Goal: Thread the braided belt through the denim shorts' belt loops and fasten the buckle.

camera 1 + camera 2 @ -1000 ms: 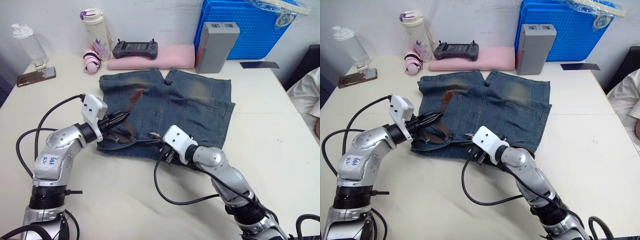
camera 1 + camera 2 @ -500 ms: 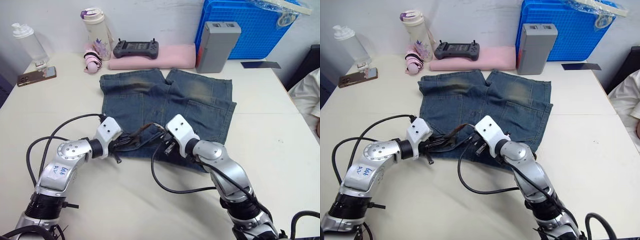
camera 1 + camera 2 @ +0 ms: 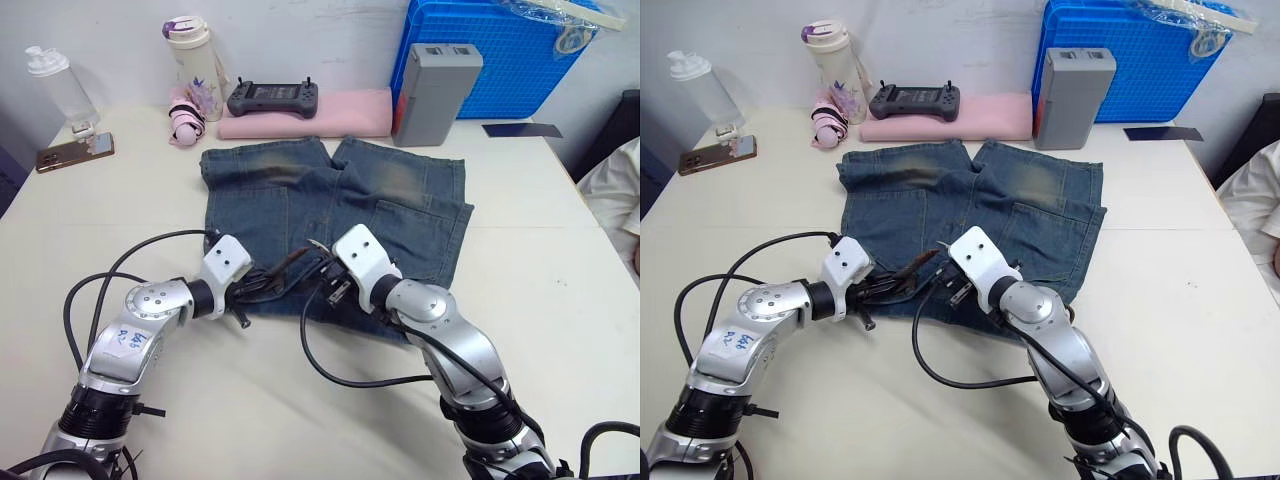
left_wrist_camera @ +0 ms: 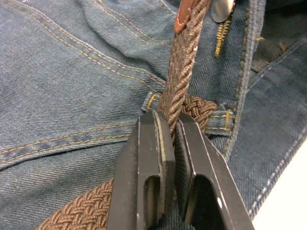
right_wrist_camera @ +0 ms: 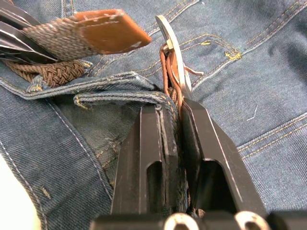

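Observation:
The denim shorts lie flat on the table, waistband toward me. My left gripper is shut on the braided belt just behind its tan leather tip. The strap comes out of a belt loop on the waistband. My right gripper is shut on the belt's other end at the silver buckle, pinching the denim edge with it. The leather tip hangs a short way from the buckle, with no contact between them. Both grippers meet at the middle of the waistband.
Behind the shorts are a pink cloth with a black controller, a grey box and a blue crate. A lidded cup, a clear bottle and a phone stand far left. A person's sleeve shows at the right edge.
My left gripper has lowered the belt's tip from above the left leg toward the waistband, close to the buckle. The right gripper has risen slightly.

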Robot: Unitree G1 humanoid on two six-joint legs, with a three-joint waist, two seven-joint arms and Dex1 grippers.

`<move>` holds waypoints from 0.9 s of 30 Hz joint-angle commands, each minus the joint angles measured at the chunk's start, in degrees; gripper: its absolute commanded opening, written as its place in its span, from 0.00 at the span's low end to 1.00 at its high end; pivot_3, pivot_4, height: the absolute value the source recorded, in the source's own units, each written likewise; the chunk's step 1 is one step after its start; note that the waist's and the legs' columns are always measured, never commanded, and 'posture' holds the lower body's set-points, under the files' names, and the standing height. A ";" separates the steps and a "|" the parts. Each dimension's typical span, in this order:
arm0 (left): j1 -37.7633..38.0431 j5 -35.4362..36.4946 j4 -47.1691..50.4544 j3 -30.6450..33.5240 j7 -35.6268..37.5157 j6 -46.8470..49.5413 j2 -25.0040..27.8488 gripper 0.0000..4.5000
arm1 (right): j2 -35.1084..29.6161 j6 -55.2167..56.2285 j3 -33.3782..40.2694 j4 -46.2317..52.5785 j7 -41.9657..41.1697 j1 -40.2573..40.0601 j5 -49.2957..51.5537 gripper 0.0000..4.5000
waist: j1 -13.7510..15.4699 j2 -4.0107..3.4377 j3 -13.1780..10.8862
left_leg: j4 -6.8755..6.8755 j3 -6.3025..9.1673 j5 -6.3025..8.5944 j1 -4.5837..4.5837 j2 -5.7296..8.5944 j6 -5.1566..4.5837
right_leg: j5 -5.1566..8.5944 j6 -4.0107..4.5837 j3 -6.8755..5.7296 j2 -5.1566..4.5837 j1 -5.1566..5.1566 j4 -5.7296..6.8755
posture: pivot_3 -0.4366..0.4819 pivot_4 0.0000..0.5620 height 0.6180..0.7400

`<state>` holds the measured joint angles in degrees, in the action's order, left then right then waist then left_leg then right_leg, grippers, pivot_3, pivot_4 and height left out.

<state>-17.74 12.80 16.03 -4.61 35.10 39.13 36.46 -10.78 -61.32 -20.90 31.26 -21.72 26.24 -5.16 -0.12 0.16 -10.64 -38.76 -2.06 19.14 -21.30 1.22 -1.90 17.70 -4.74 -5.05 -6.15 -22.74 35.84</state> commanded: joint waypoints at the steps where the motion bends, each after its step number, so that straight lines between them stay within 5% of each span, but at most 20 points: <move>1: 0.86 -1.76 -0.28 -2.91 -2.12 5.09 -1.17 0.00 | -0.20 1.22 0.39 3.72 1.54 1.42 -0.21 0.02 | -0.03 0.00 0.00 | 0.00 0.00 0.00 0.01 0.00 0.00 | 0.00 0.00 0.01 0.00 0.00 0.01 | 0.48 0.27 0.87; 27: -6.67 -3.88 -1.71 -6.97 -5.58 8.79 -11.61 0.00 | -7.71 1.43 -8.01 1.20 -4.33 5.88 1.42 0.02 | 0.73 -0.01 0.01 | -0.02 0.01 -0.02 0.01 0.09 -0.03 | 0.00 -0.01 -0.01 -0.06 0.04 -0.01 | 0.48 0.27 0.87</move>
<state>-24.33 8.65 14.97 -8.35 28.64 48.25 26.37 -19.04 -61.01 -27.08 30.99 -24.33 31.00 -5.24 0.60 0.16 -10.63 -38.81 -2.05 19.12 -21.28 1.31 -1.93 17.70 -4.74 -5.07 -6.22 -22.70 35.81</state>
